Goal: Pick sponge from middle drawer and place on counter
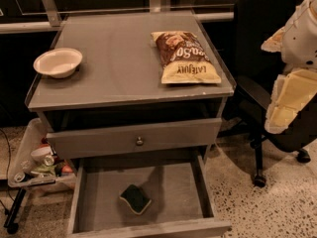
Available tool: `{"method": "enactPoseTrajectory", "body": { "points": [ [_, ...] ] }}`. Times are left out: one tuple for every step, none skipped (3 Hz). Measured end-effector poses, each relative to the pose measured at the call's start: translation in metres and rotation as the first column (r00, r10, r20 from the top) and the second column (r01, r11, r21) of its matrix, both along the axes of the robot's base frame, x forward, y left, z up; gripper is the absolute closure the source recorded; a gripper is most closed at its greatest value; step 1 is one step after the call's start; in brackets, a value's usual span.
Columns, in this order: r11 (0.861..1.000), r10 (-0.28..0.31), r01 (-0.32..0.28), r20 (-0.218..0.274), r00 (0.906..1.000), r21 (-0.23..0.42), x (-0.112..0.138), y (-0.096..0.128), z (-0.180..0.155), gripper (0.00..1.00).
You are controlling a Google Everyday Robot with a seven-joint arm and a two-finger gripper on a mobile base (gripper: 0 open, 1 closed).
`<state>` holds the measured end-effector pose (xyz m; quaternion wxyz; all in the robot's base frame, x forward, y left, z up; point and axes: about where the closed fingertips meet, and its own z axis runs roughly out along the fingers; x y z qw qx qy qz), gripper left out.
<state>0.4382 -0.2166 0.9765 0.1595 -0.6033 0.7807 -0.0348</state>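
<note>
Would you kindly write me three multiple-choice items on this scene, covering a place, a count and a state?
1. Where is the sponge? A on the floor; B in the open drawer; C on a shelf.
2. How many things lie on the counter? A one; B two; C four.
3. The bowl is: A upright; B upside down; C on its side.

Key: B, it lies on the drawer floor. B, only the bowl and chip bag are there. A, its hollow faces up.
The gripper is at the right edge, off the cabinet.
</note>
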Motion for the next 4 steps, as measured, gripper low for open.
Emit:
{"method": "enactPoseTrajectory", "body": {
  "points": [
    [1.0, 0.0, 0.0, 0.0, 1.0, 0.0, 0.0, 0.0, 0.0, 0.0],
    [1.0, -0.026, 0.026, -0.029, 0.9992, -0.003, 0.013, 0.033, -0.029, 0.0],
    [1.0, -0.026, 0.026, -0.029, 0.9992, -0.002, 0.012, 0.033, -0.029, 0.0],
    [0.999, -0.012, 0.014, -0.066, 0.9977, 0.029, -0.002, 0.055, -0.054, 0.0]
  ]
}}
